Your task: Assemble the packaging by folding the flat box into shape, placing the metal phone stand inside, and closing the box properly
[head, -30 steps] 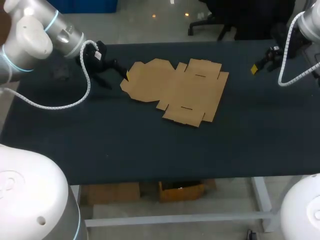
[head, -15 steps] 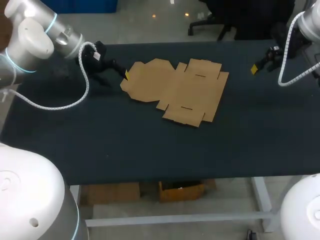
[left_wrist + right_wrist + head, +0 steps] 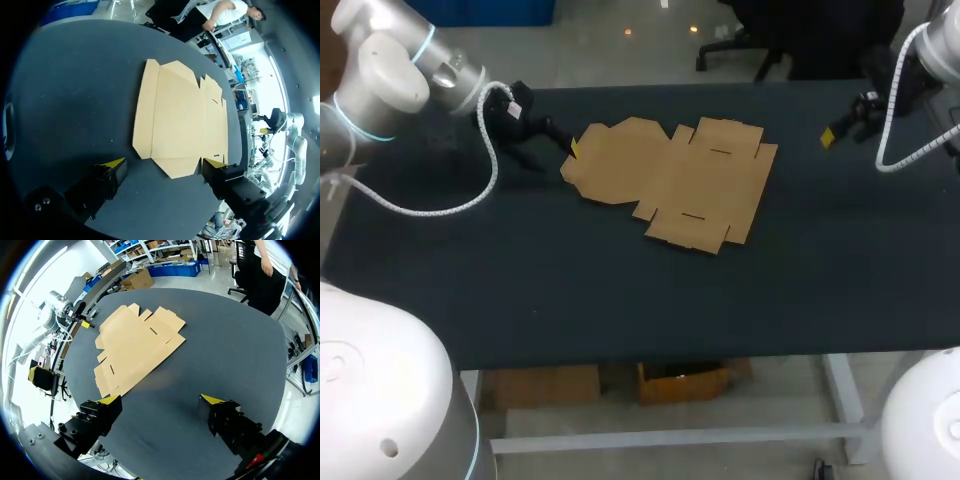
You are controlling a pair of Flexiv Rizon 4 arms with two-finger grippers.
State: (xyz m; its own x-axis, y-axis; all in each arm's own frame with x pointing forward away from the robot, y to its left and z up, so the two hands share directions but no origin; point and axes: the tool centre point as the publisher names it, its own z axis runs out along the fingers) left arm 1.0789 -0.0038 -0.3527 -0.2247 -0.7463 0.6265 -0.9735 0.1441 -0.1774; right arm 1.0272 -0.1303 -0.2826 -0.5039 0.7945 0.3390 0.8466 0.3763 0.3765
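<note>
Left arm (image 3: 410, 80) has shifted slightly; flat box (image 3: 670, 180) stays put.

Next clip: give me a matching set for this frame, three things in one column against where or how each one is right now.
Things:
1. flat box
2. left arm
3. right arm

States:
A. jaws open, well away from the box
B. unfolded, lying flat
C. jaws open right at the box's edge

Pairs: 1-B; 2-C; 3-A
</note>
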